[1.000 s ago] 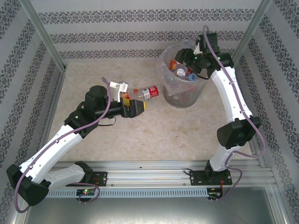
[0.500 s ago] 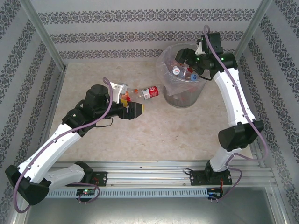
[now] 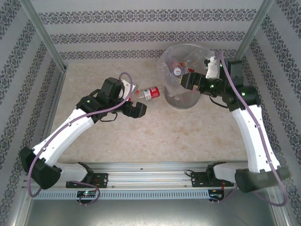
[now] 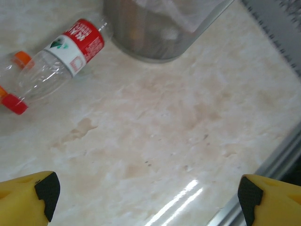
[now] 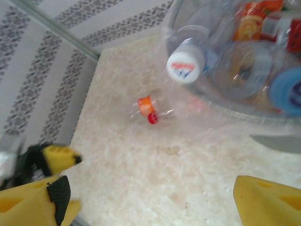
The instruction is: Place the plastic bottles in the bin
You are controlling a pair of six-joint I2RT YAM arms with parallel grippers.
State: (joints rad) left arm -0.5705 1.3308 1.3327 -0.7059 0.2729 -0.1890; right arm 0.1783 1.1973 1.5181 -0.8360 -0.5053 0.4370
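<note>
**Q.** Left pincer (image 4: pixel 148 197): what state?

**A.** Spread wide. Its yellow fingers with black pads (image 4: pixel 47 193) sit at either edge of the wrist view, with nothing between them. It hangs well above the pale marbled surface (image 4: pixel 188 117).

**Q.** What lies beyond it?

**A.** A clear plastic bottle with a red label and red cap (image 4: pixel 70 49) lies on its side on the surface. Its base points toward the round grey bin lined with a crinkly clear bag (image 4: pixel 141 37). The bottle is close against the bin wall, but contact cannot be told. An orange cap (image 4: pixel 21 59), belonging to a second clear bottle, lies just beside the first bottle's neck.

**Q.** And the right pincer (image 5: pixel 150 193)?

**A.** Likewise spread and empty. In the top view it is held over the right side of the bin's mouth, pointing left.

**Q.** What is in the bin?

**A.** Several plastic bottles are heaped inside the bag. One has a white cap (image 5: pixel 186 63) and one an orange label (image 5: pixel 247 21). The others are too blurred to tell apart.
</note>
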